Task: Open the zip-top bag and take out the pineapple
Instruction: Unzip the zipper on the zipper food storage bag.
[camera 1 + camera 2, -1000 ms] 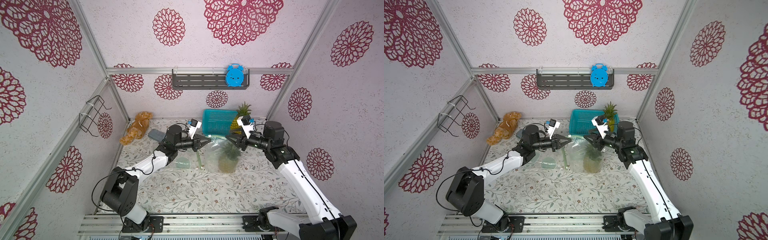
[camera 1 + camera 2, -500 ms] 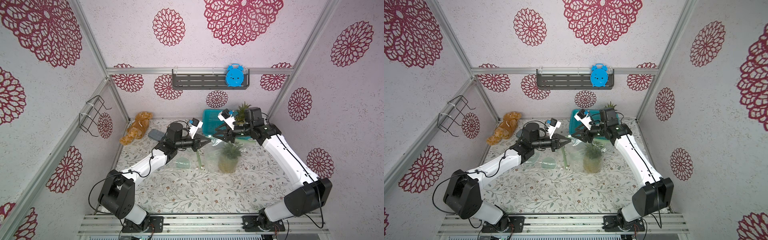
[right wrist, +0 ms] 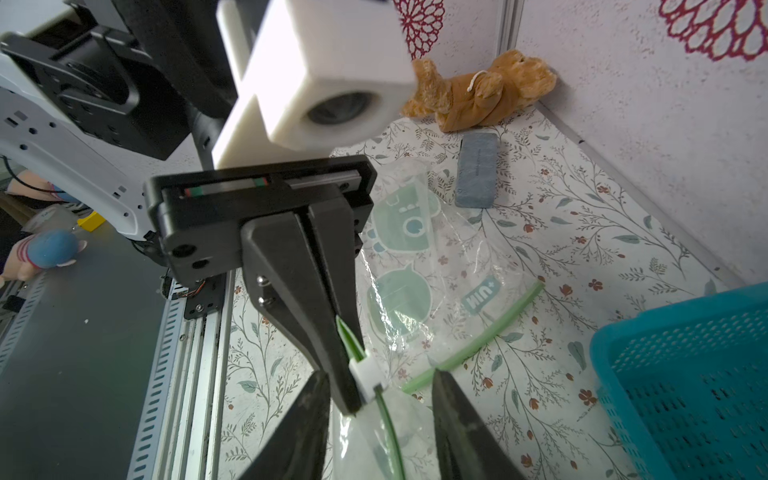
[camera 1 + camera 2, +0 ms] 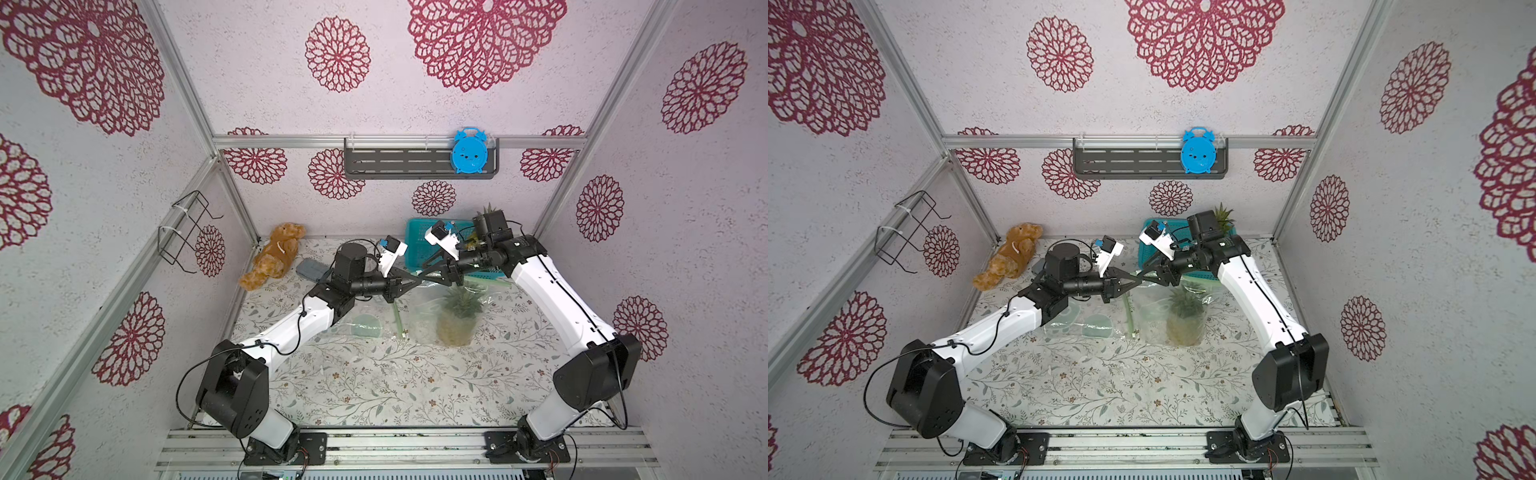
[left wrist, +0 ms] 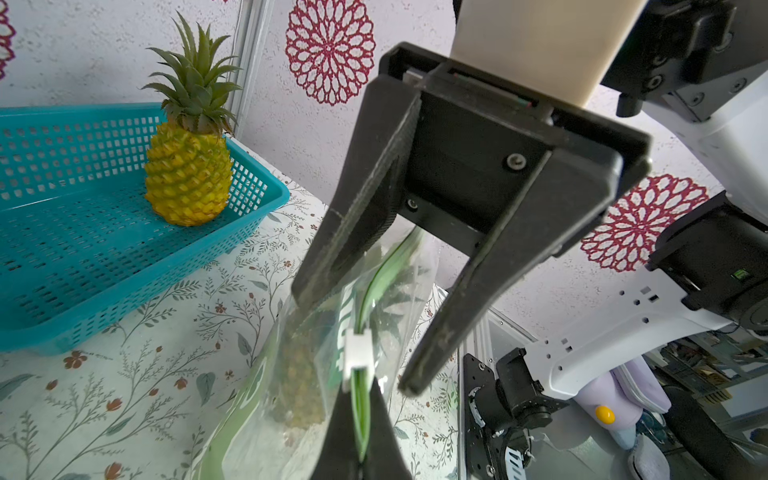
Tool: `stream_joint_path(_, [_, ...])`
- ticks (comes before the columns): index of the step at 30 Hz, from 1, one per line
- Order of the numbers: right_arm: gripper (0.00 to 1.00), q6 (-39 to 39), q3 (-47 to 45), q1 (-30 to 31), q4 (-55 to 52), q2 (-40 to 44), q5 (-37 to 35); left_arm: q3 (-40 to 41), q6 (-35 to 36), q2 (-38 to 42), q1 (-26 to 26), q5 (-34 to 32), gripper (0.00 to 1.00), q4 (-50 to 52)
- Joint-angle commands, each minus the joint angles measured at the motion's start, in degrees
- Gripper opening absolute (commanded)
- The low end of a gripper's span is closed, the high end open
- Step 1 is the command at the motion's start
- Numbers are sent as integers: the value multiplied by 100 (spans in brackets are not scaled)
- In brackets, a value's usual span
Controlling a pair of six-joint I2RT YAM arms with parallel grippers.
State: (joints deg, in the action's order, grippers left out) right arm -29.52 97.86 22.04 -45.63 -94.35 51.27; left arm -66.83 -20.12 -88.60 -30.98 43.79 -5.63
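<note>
— Where is the pineapple (image 4: 455, 328)?

— Inside the clear zip-top bag (image 4: 424, 316), upright on the floral table (image 4: 374, 386), right of the middle and just near of the teal basket (image 5: 124, 291). A second pineapple (image 5: 189, 174) stands in that basket's far right corner.

— And the grippers?

— The left gripper (image 4: 1139, 283) has its fingers pressed together on the green zip strip (image 5: 360, 399) at the bag's top, right beside the white slider (image 3: 365, 371). The right gripper (image 5: 357, 340) faces it tip to tip, its fingers spread, one on each side of the slider. I can't tell whether either finger touches the plastic.

— Anything else close by?

— An empty printed bag (image 3: 407, 257) lies flat to the left, and a teddy bear (image 4: 272, 257) sits in the far left corner.
</note>
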Motion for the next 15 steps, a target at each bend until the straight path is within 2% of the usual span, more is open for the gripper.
stream_joint_path(1, [43, -215, 266, 51, -215, -17, 282, -164, 96, 96, -28, -20, 0, 26])
stream_joint_path(6, [39, -330, 429, 73, -406, -166, 414, -181, 107, 96, -22, -37, 0, 54])
stream_joint_path(12, [26, -458, 643, 92, -686, -336, 498, -199, 123, 97, -22, -64, 0, 75])
stream_joint_path(15, [24, -471, 664, 90, -711, -356, 498, -208, 123, 89, -22, -89, 0, 86])
